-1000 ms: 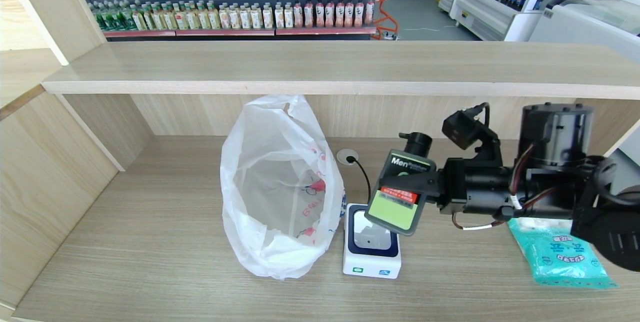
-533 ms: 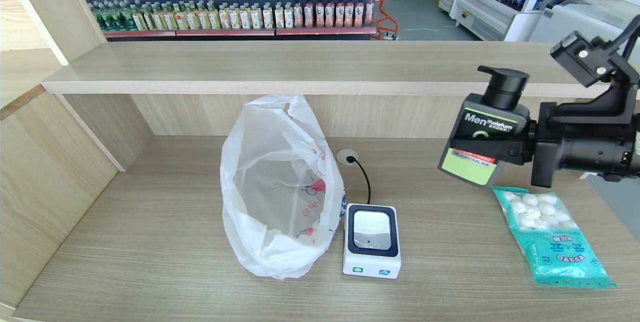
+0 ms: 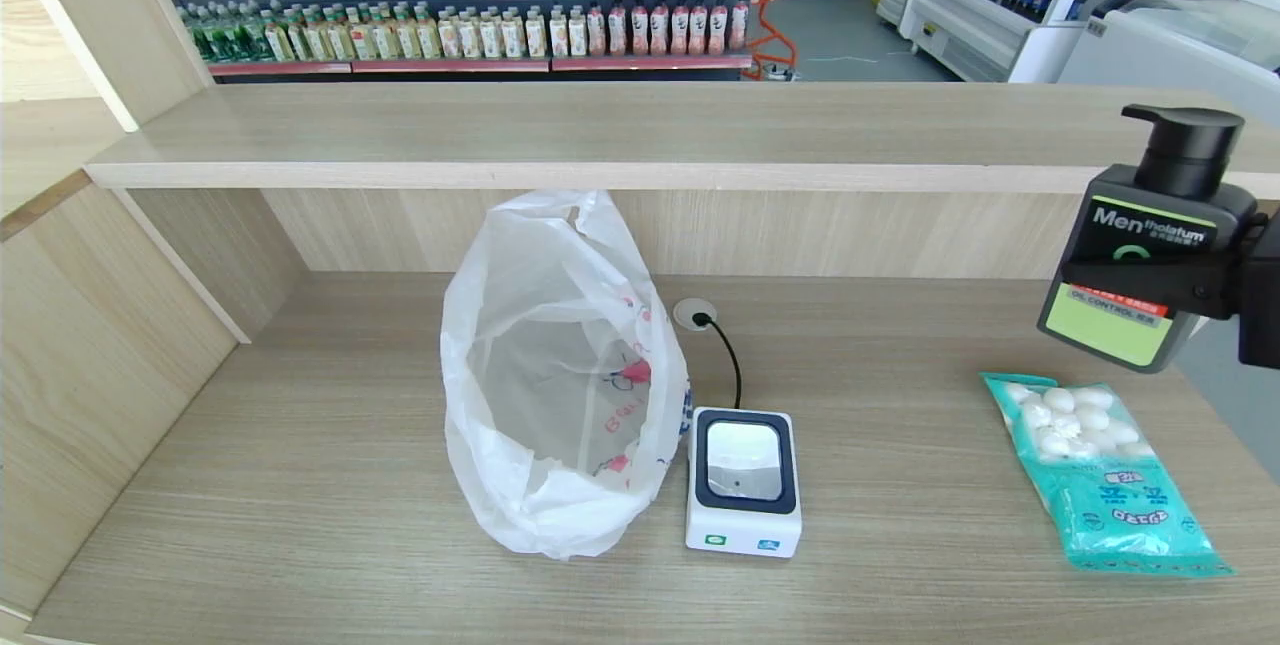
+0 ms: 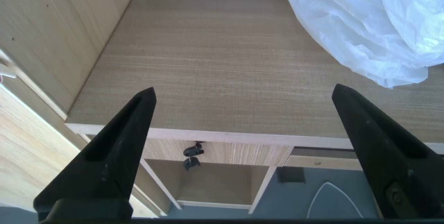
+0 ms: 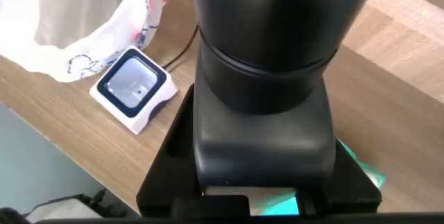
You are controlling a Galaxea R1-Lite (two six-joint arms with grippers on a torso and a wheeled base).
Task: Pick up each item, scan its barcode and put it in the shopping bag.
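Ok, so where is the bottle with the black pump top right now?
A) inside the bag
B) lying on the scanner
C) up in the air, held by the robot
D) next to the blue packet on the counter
C: the right gripper is shut on the bottle and holds it up in the air, far to the right of the scanner and the bag.

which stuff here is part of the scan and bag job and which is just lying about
Job: pump bottle in the right tool, scanner, shopping bag, cotton ball packet on the counter.
Just around: shelved drink bottles, fridge cabinets.
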